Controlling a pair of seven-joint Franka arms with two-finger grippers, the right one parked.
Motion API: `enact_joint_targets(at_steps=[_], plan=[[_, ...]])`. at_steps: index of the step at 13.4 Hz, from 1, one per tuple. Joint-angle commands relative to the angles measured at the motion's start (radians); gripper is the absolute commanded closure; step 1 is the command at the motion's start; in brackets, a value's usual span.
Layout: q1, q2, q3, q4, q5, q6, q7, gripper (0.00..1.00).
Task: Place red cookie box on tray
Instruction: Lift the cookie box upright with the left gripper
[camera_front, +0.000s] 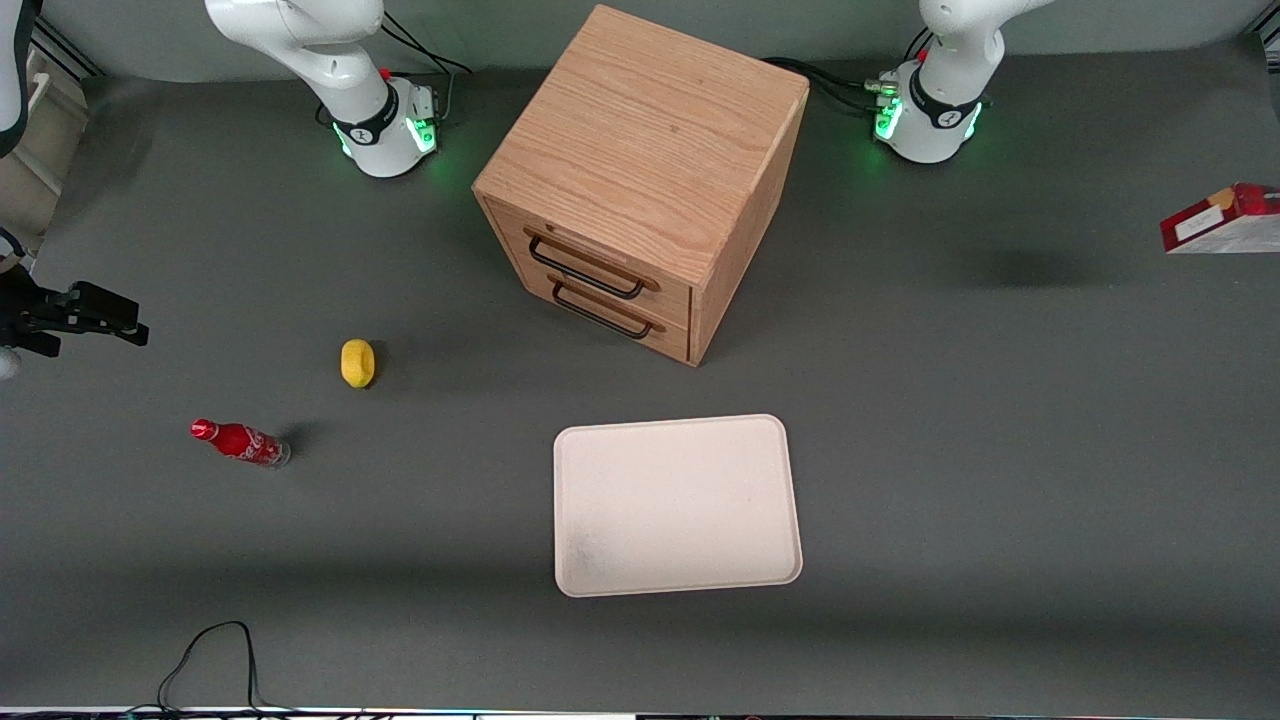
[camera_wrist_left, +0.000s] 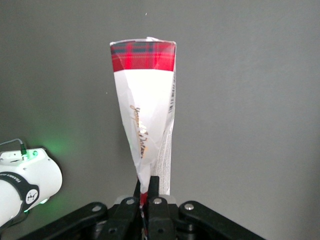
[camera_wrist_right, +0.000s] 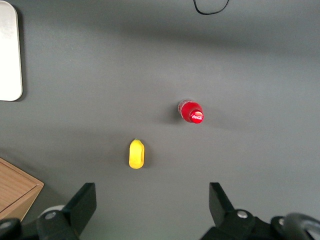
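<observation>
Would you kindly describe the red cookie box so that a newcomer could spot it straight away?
Start at the wooden drawer cabinet and look toward the working arm's end of the table. There the red cookie box hangs above the grey tabletop, pinched at one end in the gripper, whose jaws are shut on it. It is flat cardboard, red tartan and white, unlike the small red cola bottle.

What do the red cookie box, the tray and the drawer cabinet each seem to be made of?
Red cookie box, pinched in the shut claw: thin printed cardboard, creased and buckled. Tray: probably matte cream plastic, moulded rim, smudged corner. Drawer cabinet: wood or wood veneer, visible grain.
</observation>
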Motion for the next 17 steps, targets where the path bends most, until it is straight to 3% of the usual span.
enact_joint_targets(at_steps=[1,3,6,9,14,17], plan=[[-0.010,0.034,-0.003,0.099,-0.004,-0.034,0.015,1.00],[-0.069,0.069,-0.006,0.128,-0.005,-0.011,0.038,1.00],[-0.218,0.222,-0.006,0.299,-0.011,-0.012,0.041,1.00],[-0.339,0.331,-0.007,0.404,-0.073,-0.002,0.087,1.00],[-0.594,0.478,-0.006,0.505,-0.068,0.070,0.185,1.00],[-0.693,0.576,-0.006,0.598,-0.065,0.093,0.199,1.00]])
